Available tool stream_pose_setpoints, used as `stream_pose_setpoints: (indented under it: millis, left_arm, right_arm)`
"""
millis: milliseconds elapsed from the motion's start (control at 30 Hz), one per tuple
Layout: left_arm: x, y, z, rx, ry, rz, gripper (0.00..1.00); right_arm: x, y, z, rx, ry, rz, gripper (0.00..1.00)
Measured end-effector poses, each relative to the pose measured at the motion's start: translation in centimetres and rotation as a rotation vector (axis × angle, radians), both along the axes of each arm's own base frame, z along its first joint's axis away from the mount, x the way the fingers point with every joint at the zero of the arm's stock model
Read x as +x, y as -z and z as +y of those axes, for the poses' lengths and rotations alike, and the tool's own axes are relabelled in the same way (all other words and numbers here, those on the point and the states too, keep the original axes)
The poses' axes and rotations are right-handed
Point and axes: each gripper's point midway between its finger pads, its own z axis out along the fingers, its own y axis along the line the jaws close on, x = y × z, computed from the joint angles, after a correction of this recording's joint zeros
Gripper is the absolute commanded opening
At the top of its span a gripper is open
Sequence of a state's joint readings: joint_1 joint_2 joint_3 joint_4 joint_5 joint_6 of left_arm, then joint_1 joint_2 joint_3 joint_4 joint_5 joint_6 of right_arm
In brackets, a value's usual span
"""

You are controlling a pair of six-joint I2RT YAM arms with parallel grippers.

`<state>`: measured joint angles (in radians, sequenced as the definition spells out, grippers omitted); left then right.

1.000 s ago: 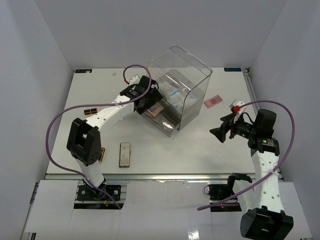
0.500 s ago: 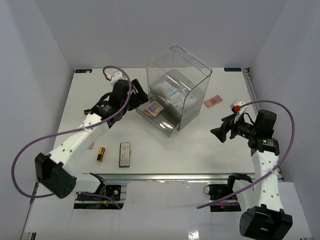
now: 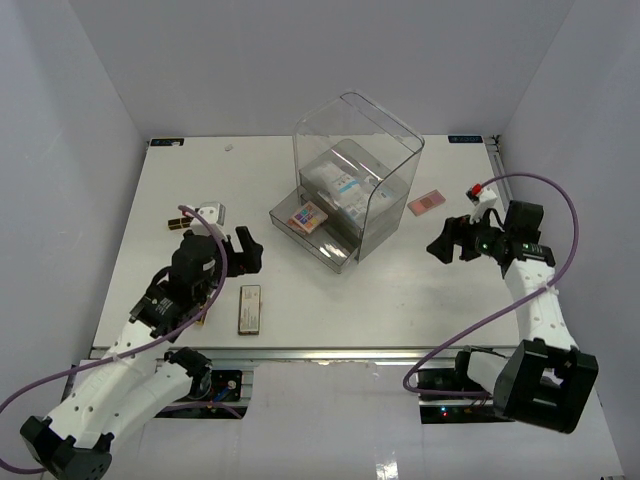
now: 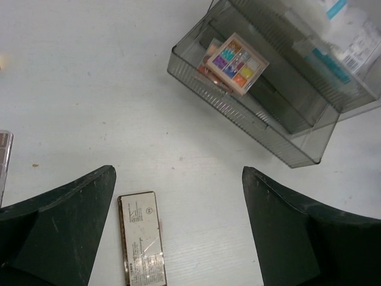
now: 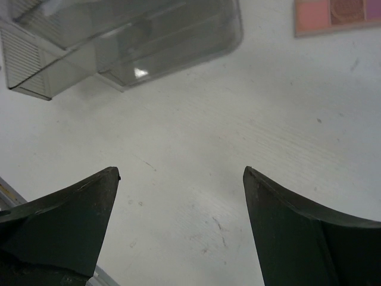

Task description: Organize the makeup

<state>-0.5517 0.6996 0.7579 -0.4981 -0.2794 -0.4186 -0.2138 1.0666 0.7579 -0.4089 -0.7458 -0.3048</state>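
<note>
**Changes.** Multicolour palette (image 3: 308,217): lies in the drawer, as it did half a second ago. Left gripper (image 3: 245,250): has drawn back from the drawer's left side to the near-left of the table (image 3: 350,300). It now hangs above bare surface between the drawer and the long palette (image 3: 250,308). Right gripper (image 3: 446,241): has shifted toward the far side, nearer the pinkish palette (image 3: 424,203). Lipstick tube: seen beside the long palette half a second ago, now covered by the left arm.

**Grippers.** Left gripper (image 4: 178,173): jaws spread wide, nothing between them. Right gripper (image 5: 181,173): jaws likewise wide apart, holding nothing.

**Containers.** Clear box (image 3: 385,140): stands at mid-table. Its lowest drawer (image 3: 332,247) is pulled out toward the near-left.
- In the drawer (image 4: 238,113): the multicolour palette (image 4: 237,62), lying tilted over a flat pinkish item of which only an edge shows.
- Inside the box, above the drawer: white-and-blue sachets (image 3: 340,185), also (image 4: 345,36), stacked.

**On the table.**
- Long palette (image 4: 141,238), near the left gripper, well apart from the drawer.
- Pinkish palette, just to the right of the box.
- Small dark-and-gold piece (image 3: 179,222), at the left by the left arm; too small to identify.

**Cut off.** In the right wrist view the pinkish palette (image 5: 336,15) is cropped by the top edge, and only a corner of the clear box (image 5: 119,36) shows.
</note>
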Motion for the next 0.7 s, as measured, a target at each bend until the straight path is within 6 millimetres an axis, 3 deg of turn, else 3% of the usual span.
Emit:
stream_pose_setpoints:
  millis: [67,233,367,700]
  left_arm:
    - [-0.1,1.2,0.1,0.028,0.01,0.008,0.98]
    - [-0.6,4.1,0.6,0.101,0.031,0.055,0.98]
    - [-0.8,3.3,0.8,0.097,0.034,0.022,0.98]
    - [-0.7,2.9,1.6,0.109,-0.004,-0.004,0.98]
  right_arm:
    - [1.6,0.3,-0.9,-0.03,0.067,0.057,0.9]
    - [8.1,0.3,-3.2,-0.13,0.291,0.133,0.9]
    - [13.1,1.9,-3.9,-0.191,0.463,0.192,0.9]
    - [22.4,5.9,-3.4,-0.145,0.752,0.309,0.9]
